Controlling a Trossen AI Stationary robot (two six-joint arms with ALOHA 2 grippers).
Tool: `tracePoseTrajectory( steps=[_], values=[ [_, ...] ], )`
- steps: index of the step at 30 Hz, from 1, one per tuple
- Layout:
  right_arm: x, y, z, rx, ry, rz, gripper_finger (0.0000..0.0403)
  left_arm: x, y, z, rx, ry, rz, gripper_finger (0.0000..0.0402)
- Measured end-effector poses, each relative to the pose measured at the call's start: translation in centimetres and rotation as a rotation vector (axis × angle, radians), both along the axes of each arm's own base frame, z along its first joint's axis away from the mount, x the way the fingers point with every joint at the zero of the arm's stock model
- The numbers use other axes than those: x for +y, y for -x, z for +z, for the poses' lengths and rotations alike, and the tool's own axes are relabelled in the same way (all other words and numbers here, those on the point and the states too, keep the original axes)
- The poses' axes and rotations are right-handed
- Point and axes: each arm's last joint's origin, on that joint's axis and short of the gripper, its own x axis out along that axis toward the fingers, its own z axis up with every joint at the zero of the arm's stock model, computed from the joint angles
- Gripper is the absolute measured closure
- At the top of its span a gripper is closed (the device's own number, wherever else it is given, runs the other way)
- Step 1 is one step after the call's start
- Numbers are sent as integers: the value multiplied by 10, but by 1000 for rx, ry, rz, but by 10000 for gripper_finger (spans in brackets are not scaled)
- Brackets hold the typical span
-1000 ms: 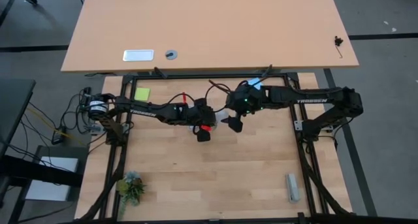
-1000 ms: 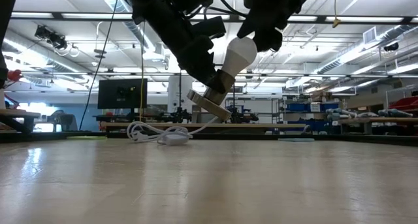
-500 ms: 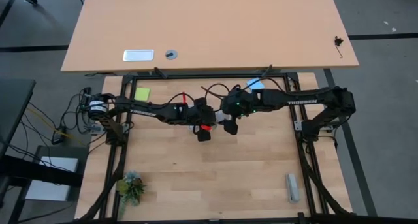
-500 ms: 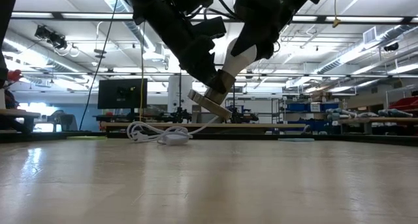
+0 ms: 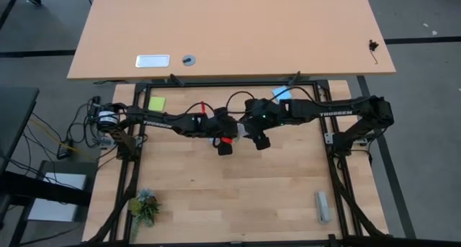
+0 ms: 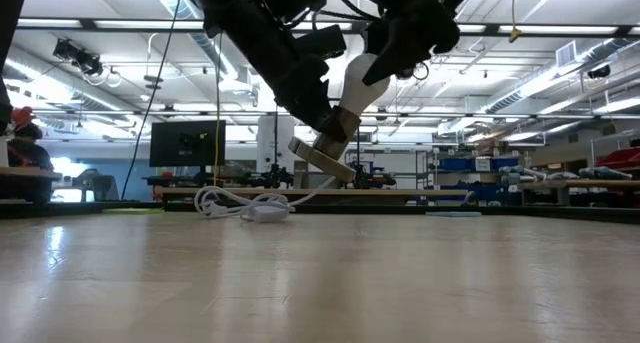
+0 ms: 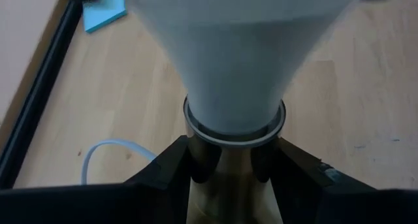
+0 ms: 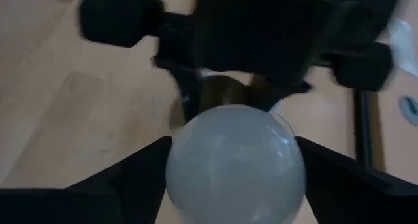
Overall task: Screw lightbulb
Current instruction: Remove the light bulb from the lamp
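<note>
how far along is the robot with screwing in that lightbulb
Done: the small white lightbulb already sits in the greyish socket base, held in the air by the left hand. In hand: the right hand straddles the bulb's dome. Left: turning it fully home; tightness isn't visible.

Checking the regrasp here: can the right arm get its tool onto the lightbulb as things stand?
Probably yes. The right tool already straddles the lightbulb, a finger on either side, nothing between. The left tool holds the socket below.

Light wooden table, green plant, grey block, white cable
</note>
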Motion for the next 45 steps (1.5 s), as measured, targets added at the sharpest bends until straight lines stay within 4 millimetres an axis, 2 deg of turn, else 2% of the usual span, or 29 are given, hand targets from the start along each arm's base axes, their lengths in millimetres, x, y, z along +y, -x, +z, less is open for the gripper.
tracePoseTrajectory(
  steps=[7, 11, 14, 18, 24, 31, 40, 45],
  values=[
    [15, 13, 20, -79, -82, -149, 60, -1, 0, 0, 2, 7, -6, 239],
    [16, 24, 34, -165, -314, -394, 57, -1, 0, 0, 1, 7, -6, 239],
    [13, 27, 31, -149, -439, -533, 57, -1, 0, 0, -3, 7, -6, 239],
    [12, 19, 19, -106, -445, -555, 57, 0, -1, 0, -7, 7, -5, 239],
    [11, 5, 6, -83, -467, -522, 57, 0, -1, 0, -9, 8, -4, 239],
    [5, 4, 3, -67, -424, -493, 61, 0, -1, 0, -11, 7, -4, 239],
    [4, 4, 3, -20, -170, -232, 131, 0, -1, 0, -11, 6, -2, 239],
    [8, 4, 3, 17, 17, -28, 115, 0, -1, 0, -7, 1, -7, 239]
  ],
)
